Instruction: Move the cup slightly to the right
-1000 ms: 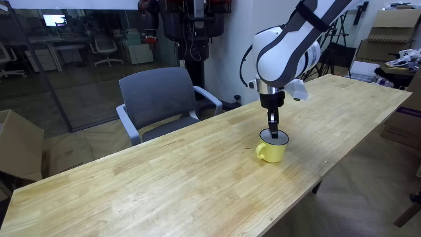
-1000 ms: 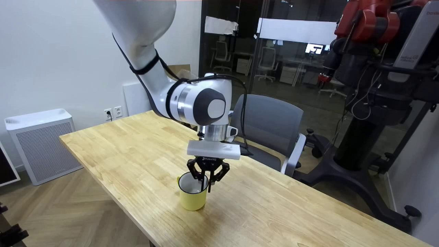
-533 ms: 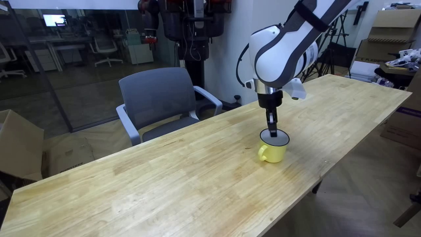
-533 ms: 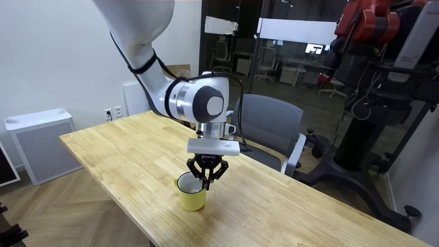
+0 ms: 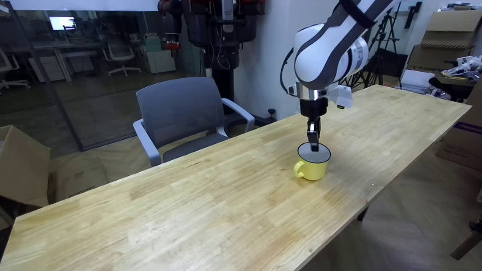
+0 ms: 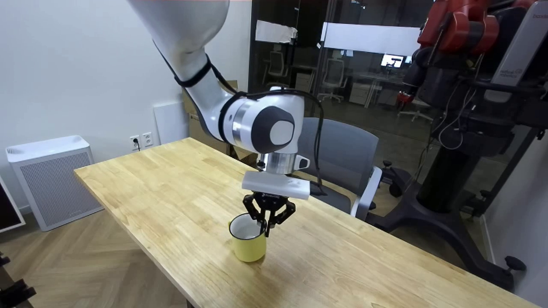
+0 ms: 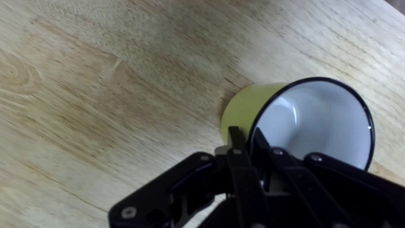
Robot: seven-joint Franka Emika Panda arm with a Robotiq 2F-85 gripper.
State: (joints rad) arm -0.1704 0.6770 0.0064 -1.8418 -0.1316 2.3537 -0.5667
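Pinching one yellow cup [image 6: 249,247] by its wall, one finger [image 7: 262,141] inside, one out, the gripper [image 7: 246,134] holds it upright, below and toward the inner finger's side, handle [image 5: 298,169] clear, presumably since this grasp suits a short sideways shift.

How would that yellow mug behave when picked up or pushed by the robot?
The yellow mug is probably stiff: its dark rim looks round with the gripper pinching it. The mug may tilt if lifted, since that pinch is on one side only. The shine on its white inside suggests a smooth surface that could slip.
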